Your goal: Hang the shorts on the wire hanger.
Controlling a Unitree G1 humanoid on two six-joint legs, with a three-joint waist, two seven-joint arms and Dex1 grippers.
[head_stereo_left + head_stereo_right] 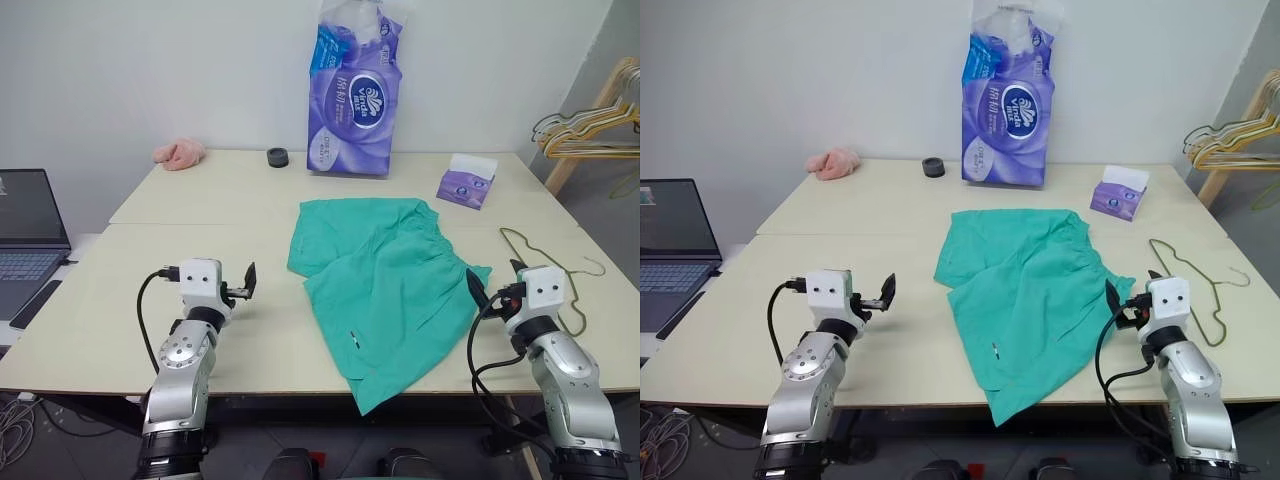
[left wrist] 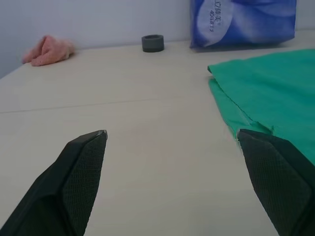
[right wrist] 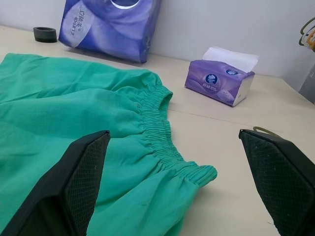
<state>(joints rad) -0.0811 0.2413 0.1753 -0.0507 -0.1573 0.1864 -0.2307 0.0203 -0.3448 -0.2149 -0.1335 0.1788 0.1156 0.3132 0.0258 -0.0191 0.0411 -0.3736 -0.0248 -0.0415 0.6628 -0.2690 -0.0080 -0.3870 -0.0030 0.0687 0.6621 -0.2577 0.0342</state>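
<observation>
The shorts lie flat in the middle of the counter, soft teal-green cloth with shallow folds. Their gathered elastic waistband, ribbed and puckered, runs along the right side; one leg points to the near edge and hangs slightly over it, and a small white tag sits near that hem.

The wire hanger lies flat on the counter just right of the shorts, a thin olive-gold wire bent into a triangle, its curved hook to the far right.

The right tool hovers level over the near right of the counter, between the waistband end of the shorts and the hanger, its two black, finely textured wedge-shaped fingers spread wide with nothing between them. The left tool hovers level just left of the shorts, equally spread and empty.

At the far edge stands a tall, glossy purple plastic pack of tissue rolls, its top torn open. Right of it sits a small purple tissue box with white tissue standing out of its slot. Left of the pack are a small dark ring and, farther left, a crumpled pink cloth.

Beyond the counter's right side a bunch of wire hangers hangs on a wooden rack. An open laptop stands to the left of the counter.
</observation>
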